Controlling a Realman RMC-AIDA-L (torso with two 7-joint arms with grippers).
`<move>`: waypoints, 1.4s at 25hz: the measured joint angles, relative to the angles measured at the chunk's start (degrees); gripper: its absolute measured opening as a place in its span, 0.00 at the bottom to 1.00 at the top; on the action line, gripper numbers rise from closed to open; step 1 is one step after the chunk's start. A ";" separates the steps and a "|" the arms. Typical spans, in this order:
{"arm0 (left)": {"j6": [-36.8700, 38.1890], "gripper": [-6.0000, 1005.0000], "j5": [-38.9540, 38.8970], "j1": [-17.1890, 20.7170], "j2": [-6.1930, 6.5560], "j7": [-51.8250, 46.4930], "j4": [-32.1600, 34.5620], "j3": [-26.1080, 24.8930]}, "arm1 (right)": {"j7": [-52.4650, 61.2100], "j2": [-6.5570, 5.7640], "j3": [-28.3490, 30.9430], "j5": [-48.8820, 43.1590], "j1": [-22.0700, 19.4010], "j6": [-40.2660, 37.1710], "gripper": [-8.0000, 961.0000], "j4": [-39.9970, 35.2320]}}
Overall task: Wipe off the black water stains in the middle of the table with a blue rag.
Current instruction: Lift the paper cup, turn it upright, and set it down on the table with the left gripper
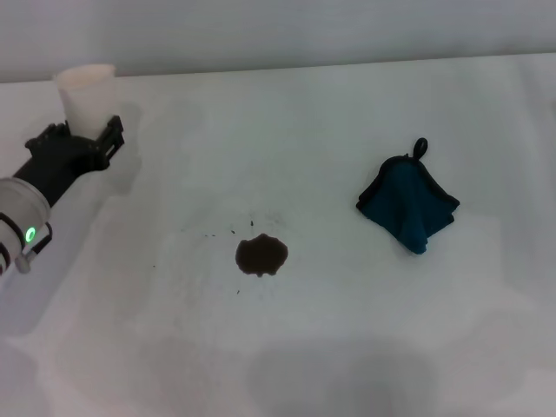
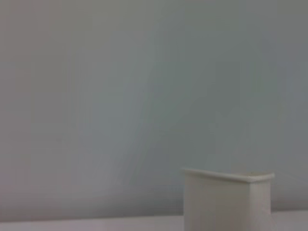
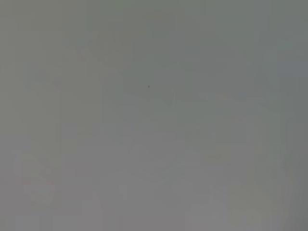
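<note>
The black water stains [image 1: 261, 255] are a small dark blotch on the white table [image 1: 347, 330], near its middle, with a few tiny specks around it. The blue rag [image 1: 407, 203] lies bunched on the table to the right of the stains, apart from them, its black loop pointing to the far side. My left gripper [image 1: 85, 137] is at the far left of the table, holding a white paper cup [image 1: 87, 94]. My right gripper is out of view, and the right wrist view shows only a plain grey blur.
The white paper cup is held upright in my left gripper at the far left and also shows in the left wrist view [image 2: 226, 199]. A pale wall [image 1: 278, 30] runs behind the table's far edge.
</note>
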 joint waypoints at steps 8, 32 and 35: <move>0.20 0.62 1.22 1.26 -0.03 0.14 -0.43 0.06 | 0.00 0.00 0.00 -0.07 -0.23 -0.31 0.87 0.00; 3.36 0.84 4.16 3.33 0.00 0.43 -1.31 -0.29 | 0.00 0.16 -0.52 -0.45 -0.78 -0.66 0.87 0.70; 1.21 0.86 4.14 4.55 0.07 0.39 -1.31 -0.30 | 0.00 0.17 -0.60 -0.50 -0.83 -0.66 0.87 0.71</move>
